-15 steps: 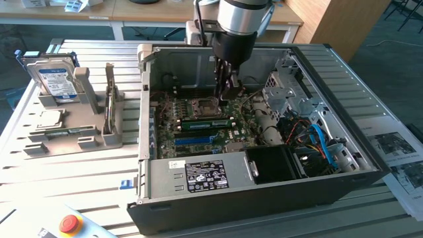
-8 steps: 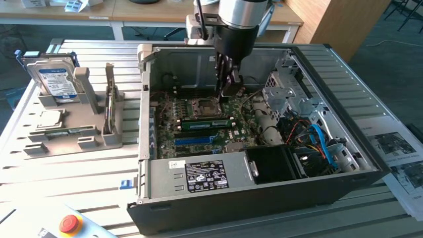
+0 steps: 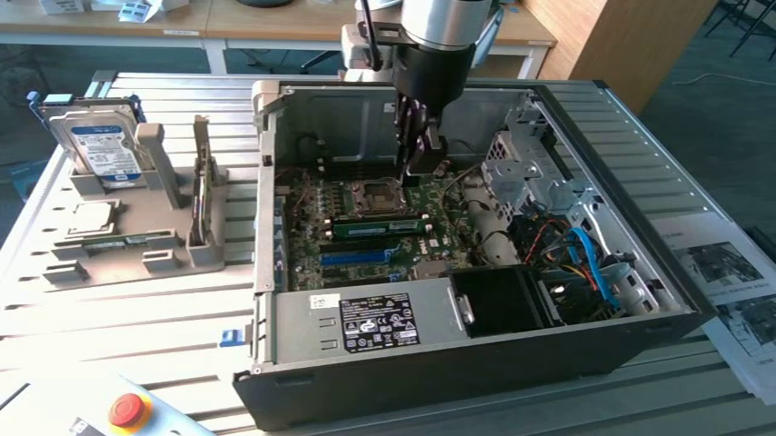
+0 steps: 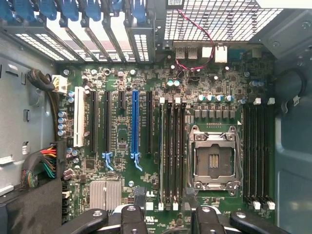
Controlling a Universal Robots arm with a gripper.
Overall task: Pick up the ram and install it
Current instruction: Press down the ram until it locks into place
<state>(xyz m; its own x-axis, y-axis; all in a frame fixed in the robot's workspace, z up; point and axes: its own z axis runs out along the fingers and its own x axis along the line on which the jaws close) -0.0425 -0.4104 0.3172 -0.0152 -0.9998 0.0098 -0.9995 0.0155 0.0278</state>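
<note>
the silver-and-black robot arm reaches straight down into the open black metal computer case. its wrist is vertical, and the black gripper hangs low over the green motherboard, towards the case's far wall. in the wrist view two dark, rounded fingers stand spread wide apart with nothing between them.

the long thin green ram stick, dotted with dark chips, stands on edge in a slot just beside the square metal processor socket. the gripper is near it but apart from it. from the wrist view i cannot tell which slot the ram stick fills.

seen from above, the board is densely printed and studded with small cylindrical capacitors. two banks of dark memory slots flank the socket. beside them run one royal-blue expansion slot and one white plastic slot, with black ones between. there is one ribbed aluminium heatsink.

one silver power supply box with a black label fills the case's near corner. on the slatted metal table a grey plastic fixture holds one blue-labelled hard drive upright. one round red button sits at the exterior view's lower left.
</note>
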